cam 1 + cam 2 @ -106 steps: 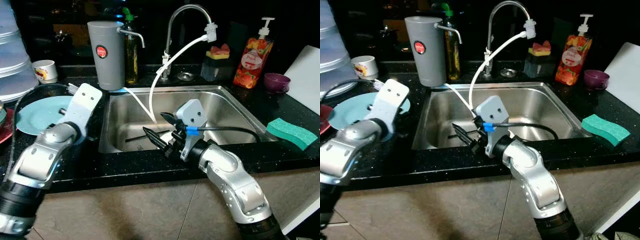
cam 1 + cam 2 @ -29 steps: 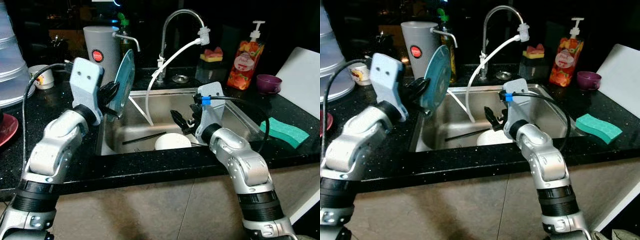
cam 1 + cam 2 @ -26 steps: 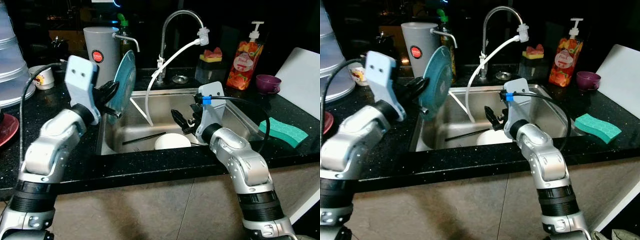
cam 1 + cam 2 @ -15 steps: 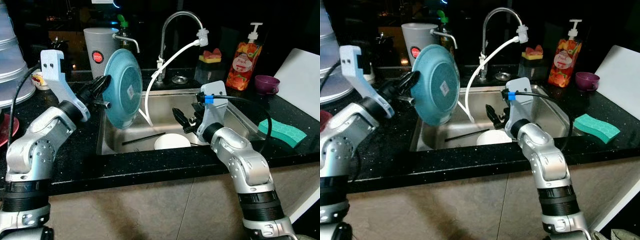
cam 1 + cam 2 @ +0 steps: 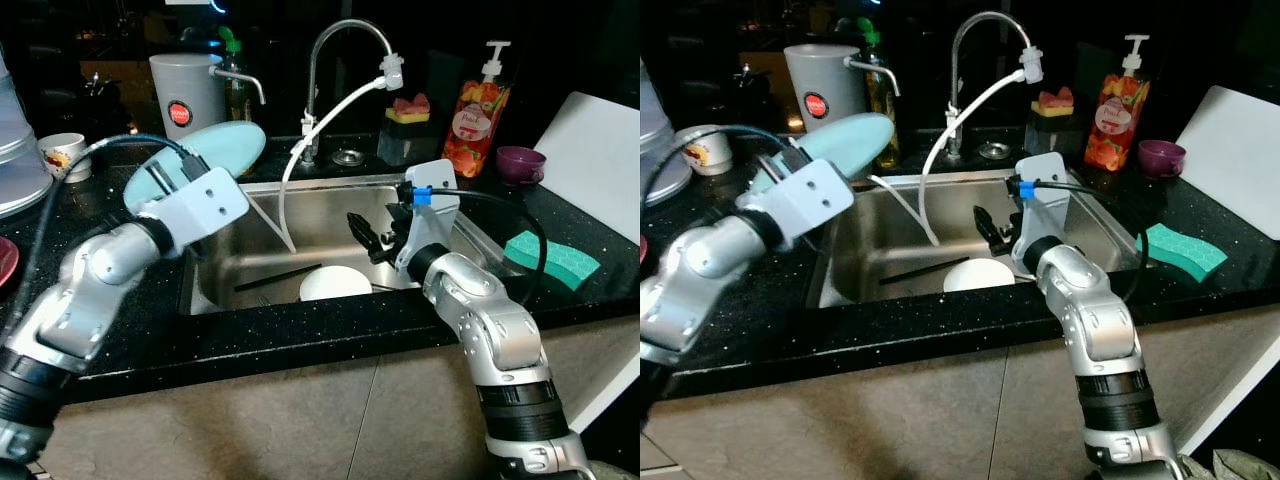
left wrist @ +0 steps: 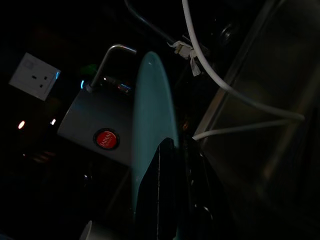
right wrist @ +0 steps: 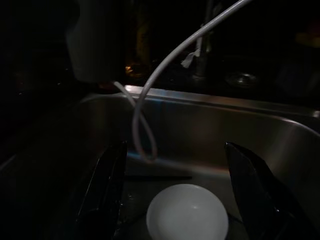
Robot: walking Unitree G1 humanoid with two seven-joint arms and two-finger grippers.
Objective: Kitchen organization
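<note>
Judged from here, the teal plate (image 5: 205, 155) should go down level into the sink (image 5: 470, 225), clear of the white hose (image 5: 285, 190). The left hand (image 6: 172, 165) clamps its rim, plate at 12 o'clock. The right hand (image 7: 175, 190), spread and empty, hovers over the white bowl (image 7: 187, 217).

The grey canister (image 5: 188, 92) at the back edge of the counter carries a round red badge (image 6: 106, 139). In the left wrist view the word "JAPAN" can just be made out across that badge; any smaller print around it is too fine to read. The soap pouch (image 5: 475, 112) at the back edge, right of the tap, has a fruit-patterned label with print too blurred to read. The mug (image 5: 58, 156) near the counter's back left corner bears a coloured design, not legible.
</note>
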